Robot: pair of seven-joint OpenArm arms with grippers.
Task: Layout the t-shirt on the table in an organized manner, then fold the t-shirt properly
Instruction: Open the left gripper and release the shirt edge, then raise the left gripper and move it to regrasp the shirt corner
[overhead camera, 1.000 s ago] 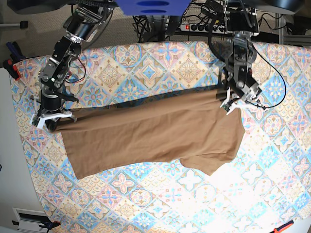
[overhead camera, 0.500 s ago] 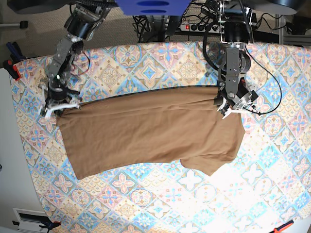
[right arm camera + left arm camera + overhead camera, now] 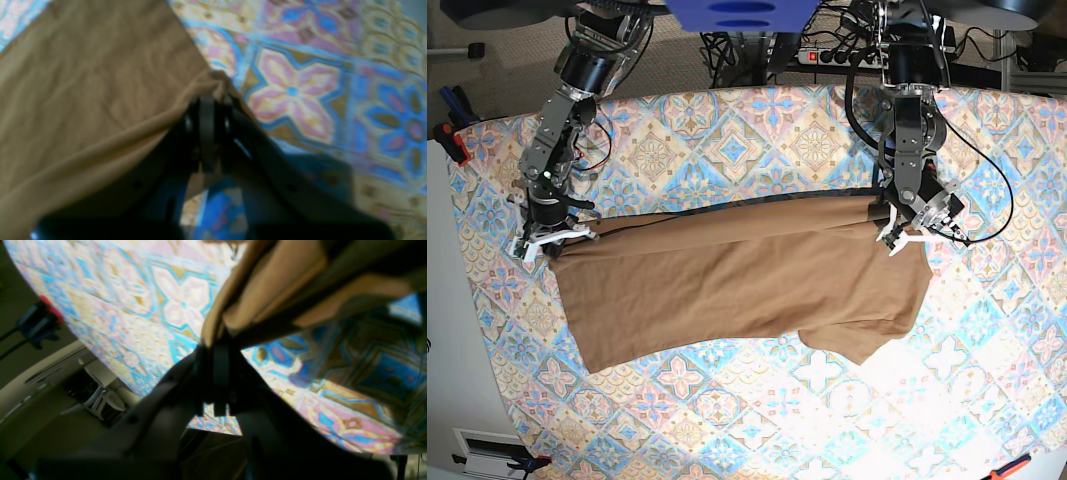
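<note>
The tan-brown t-shirt (image 3: 737, 275) lies spread across the middle of the table (image 3: 727, 420), with a sleeve (image 3: 857, 340) sticking out toward the near right. My right gripper (image 3: 549, 240) is shut on the shirt's far left corner. In the right wrist view the cloth (image 3: 100, 83) bunches at the closed fingertips of the gripper (image 3: 208, 98). My left gripper (image 3: 897, 238) is shut on the far right corner. The left wrist view shows that gripper (image 3: 213, 341) pinching a folded edge of fabric (image 3: 267, 290) just above the tablecloth (image 3: 133, 306).
Cables and a power strip (image 3: 842, 57) run behind the table's far edge. A red clamp (image 3: 452, 135) grips the left edge and an orange one (image 3: 1012, 467) sits at the near right corner. A blue object (image 3: 737, 15) hangs at top centre.
Both grippers stayed shut on the shirt. The right one shifted inward along the far edge, and the left one came slightly nearer. The shirt's far edge now runs straighter between them.
</note>
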